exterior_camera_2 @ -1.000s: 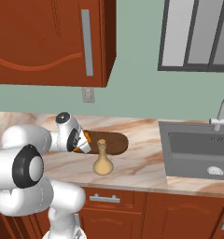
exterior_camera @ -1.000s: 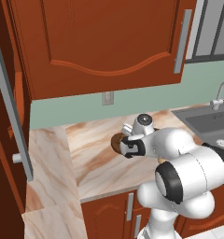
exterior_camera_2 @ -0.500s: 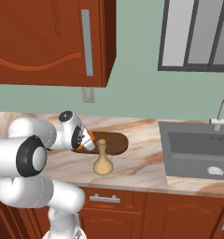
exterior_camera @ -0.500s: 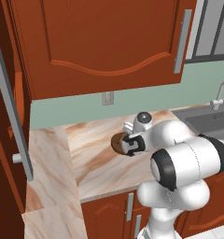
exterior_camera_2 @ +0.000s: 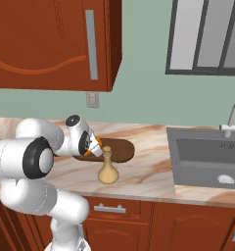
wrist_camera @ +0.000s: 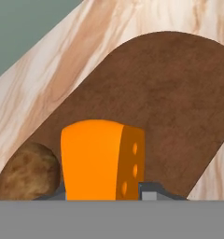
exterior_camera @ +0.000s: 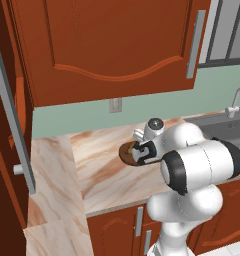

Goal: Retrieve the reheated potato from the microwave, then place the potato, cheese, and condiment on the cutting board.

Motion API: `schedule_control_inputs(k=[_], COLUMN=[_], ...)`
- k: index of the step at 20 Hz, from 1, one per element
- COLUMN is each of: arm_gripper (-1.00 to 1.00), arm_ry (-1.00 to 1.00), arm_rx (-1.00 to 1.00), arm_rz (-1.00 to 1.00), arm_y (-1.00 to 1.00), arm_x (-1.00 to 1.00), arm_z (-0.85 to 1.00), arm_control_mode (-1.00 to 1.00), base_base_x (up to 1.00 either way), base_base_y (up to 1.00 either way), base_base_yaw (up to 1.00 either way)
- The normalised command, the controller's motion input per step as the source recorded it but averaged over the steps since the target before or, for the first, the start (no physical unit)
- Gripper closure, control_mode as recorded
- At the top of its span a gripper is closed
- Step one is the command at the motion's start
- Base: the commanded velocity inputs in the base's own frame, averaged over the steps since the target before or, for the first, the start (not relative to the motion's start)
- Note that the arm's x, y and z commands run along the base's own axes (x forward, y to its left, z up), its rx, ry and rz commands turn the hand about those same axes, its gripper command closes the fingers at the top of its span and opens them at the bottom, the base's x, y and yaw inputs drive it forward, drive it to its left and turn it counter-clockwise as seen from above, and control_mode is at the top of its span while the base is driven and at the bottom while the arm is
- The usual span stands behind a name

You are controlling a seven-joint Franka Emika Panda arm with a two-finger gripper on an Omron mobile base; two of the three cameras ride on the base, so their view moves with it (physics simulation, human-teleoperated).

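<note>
One bright orange cheese wedge [wrist_camera: 101,160] sits clamped between my fingers [wrist_camera: 102,192], hanging over the dark brown oval wooden board [wrist_camera: 179,107] on the marble worktop [exterior_camera_2: 149,169]; the lumpy tan potato [wrist_camera: 26,171] lies on the board just beside it, so I'd lower straight down.

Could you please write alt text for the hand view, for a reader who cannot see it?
An orange cheese wedge with small holes is clamped in the gripper, over a dark brown oval cutting board. A brown lumpy potato sits at the board's lower left end. Around the board lies a marbled beige counter.
</note>
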Motion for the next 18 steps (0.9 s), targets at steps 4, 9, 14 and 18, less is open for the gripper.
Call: schedule_control_inputs(k=[4, 9, 14, 18], arm_gripper=[1.00, 1.00, 1.00, 1.00], arm_ry=[0.01, 0.05, 0.05, 0.04], arm_rx=[0.00, 0.00, 0.00, -0.01], arm_rz=[0.01, 0.01, 0.01, 0.01], arm_y=[-0.09, -0.10, -0.09, -0.03], arm_x=[0.18, 0.22, 0.19, 0.17], arm_z=[-0.02, -0.07, -0.09, -0.09], arm_control_mode=[-1.00, -1.00, -1.00, -1.00], base_base_x=[0.00, 0.00, 0.00, 0.00], base_base_y=[0.00, 0.00, 0.00, 0.00], base_base_yaw=[0.00, 0.00, 0.00, 0.00])
